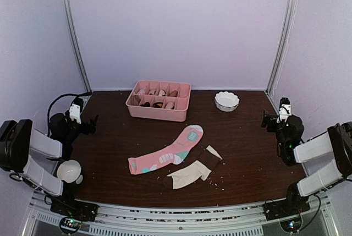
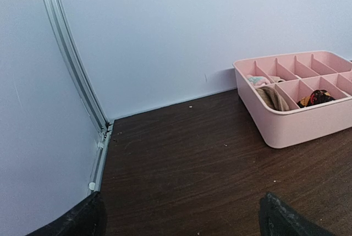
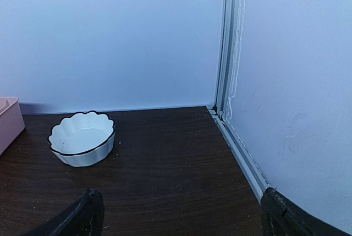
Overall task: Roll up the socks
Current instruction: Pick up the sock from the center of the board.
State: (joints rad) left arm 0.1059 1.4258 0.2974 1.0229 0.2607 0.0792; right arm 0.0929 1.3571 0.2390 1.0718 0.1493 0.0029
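While lying flat, pink sock (image 1: 168, 156), cream sock (image 1: 190, 173): soft knit
Worktop (image 1: 247, 148): dark woodgrain; walls (image 1: 165, 27) pale
Left hand (image 2: 181, 219), right hand (image 3: 181, 214): wide, empty

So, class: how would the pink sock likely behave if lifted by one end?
Probably floppy: the pink sock lies flat and bent on the table. Likely light, since it looks like thin fabric. It should drape, not roll.
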